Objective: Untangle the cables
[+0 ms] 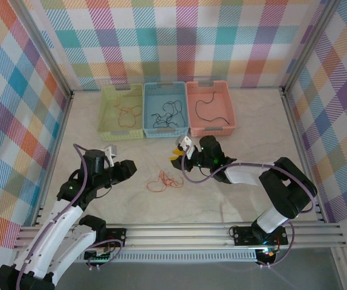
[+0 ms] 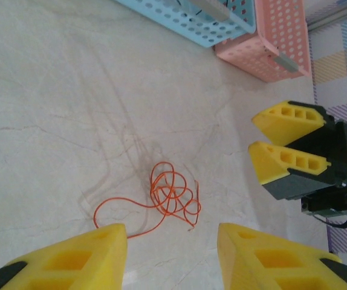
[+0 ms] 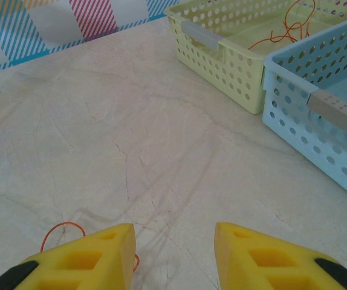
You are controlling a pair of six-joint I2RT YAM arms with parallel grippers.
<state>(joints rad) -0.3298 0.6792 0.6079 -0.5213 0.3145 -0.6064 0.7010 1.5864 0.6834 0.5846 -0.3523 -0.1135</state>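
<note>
One orange cable (image 1: 164,180) tangle | loose on table (image 1: 252,151), between the grippers | left gripper (image 2: 170,254): parted, empty, tangle just ahead | right gripper (image 3: 173,254): parted, empty, loop beside one finger

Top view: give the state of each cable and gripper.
Orange tangle, lying on table, ungripped
Second orange cable, in green basket
Dark cable, in blue basket
Black cable, in pink basket
Left gripper, open, empty
Right gripper, open, empty

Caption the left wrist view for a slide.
Open left end effector faces an orange-red cable tangle on the table, right end effector nearby.
</note>
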